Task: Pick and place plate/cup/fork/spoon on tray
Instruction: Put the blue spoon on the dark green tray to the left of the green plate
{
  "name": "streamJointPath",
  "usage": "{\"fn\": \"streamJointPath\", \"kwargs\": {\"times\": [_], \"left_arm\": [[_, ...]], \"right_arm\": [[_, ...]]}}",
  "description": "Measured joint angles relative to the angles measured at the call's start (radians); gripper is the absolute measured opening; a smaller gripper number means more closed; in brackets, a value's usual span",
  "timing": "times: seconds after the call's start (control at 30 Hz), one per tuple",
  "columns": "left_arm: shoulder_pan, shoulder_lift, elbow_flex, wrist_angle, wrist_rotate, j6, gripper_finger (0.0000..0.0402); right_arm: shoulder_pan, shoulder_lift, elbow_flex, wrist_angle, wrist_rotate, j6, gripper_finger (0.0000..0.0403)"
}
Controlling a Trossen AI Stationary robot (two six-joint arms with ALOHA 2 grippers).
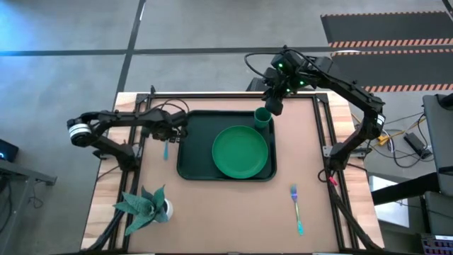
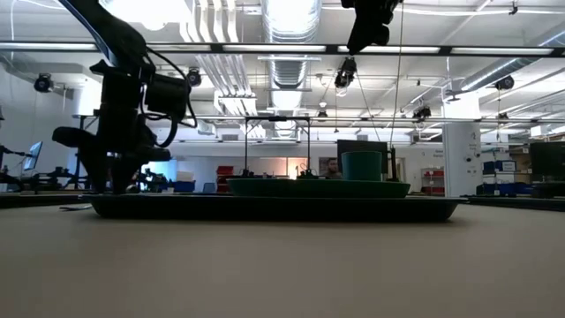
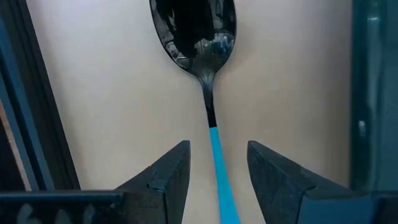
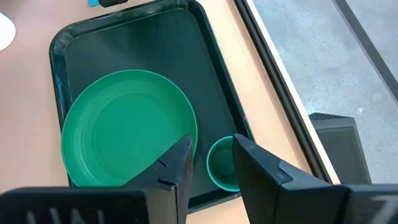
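Note:
The dark green tray [image 1: 190, 166] lies at the table's middle. The green plate [image 1: 241, 151] lies on it, and the green cup [image 1: 262, 117] stands upright in its far right corner. The spoon [image 3: 205, 74] lies flat on the table just left of the tray, and it also shows in the high view [image 1: 165, 149]. My left gripper [image 3: 217, 146] is low over the spoon, open, with one finger on each side of the light blue handle [image 3: 219, 168], not touching it. My right gripper [image 4: 212, 142] is open and empty, raised well above the cup [image 4: 222, 167]. The fork [image 1: 296, 209] lies on the table toward the near right.
A white pot with a green leafy plant [image 1: 150, 207] stands at the near left. The dark frame rails [image 1: 322, 134] run along the table's left, right and far sides. Bare tabletop lies between the tray and the near edge.

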Motion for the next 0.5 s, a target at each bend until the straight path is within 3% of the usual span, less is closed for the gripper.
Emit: {"fn": "streamJointPath", "kwargs": {"times": [0.3, 0.5], "left_arm": [[0.011, 0.075, 0.002, 0.005, 0.03, 0.005, 0.0134], [0.011, 0.131, 0.001, 0.04, 0.06, 0.057, 0.0077]], "right_arm": [[0.0, 0.0, 0.0, 0.0, 0.0, 0.0, 0.0102], [0.0, 0.0, 0.0, 0.0, 0.0, 0.0, 0.0098]]}}
